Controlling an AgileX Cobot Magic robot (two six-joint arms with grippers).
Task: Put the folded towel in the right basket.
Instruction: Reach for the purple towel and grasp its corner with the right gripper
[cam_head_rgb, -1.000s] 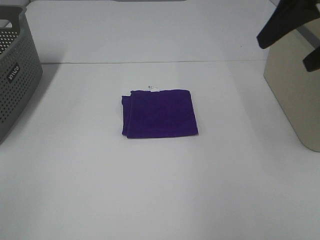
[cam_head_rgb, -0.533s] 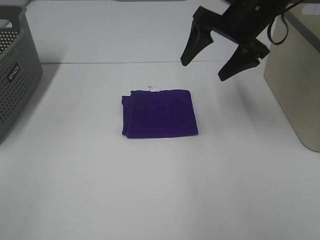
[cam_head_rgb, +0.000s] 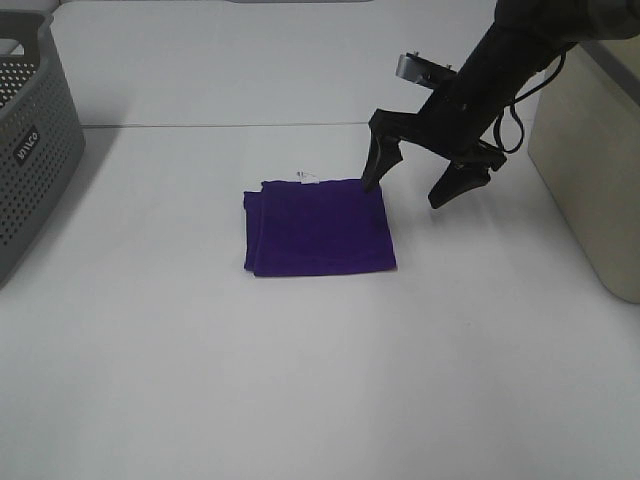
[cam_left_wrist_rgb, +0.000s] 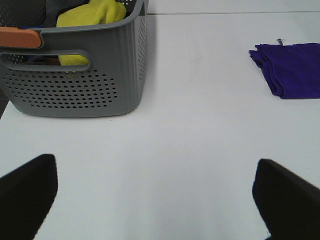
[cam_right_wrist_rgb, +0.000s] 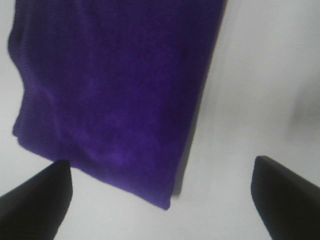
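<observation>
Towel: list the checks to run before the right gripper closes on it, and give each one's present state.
1. Right gripper open: ok, fingers spread wide.
2. Towel folded and flat on the table: ok.
3. Towel's edge between the fingers: ok, by the right wrist view.
4. Fingers down at cloth level: not yet, still above it.
5. Way to the right basket free: ok.
6. Left gripper away from the towel: ok, open, near the grey basket.
</observation>
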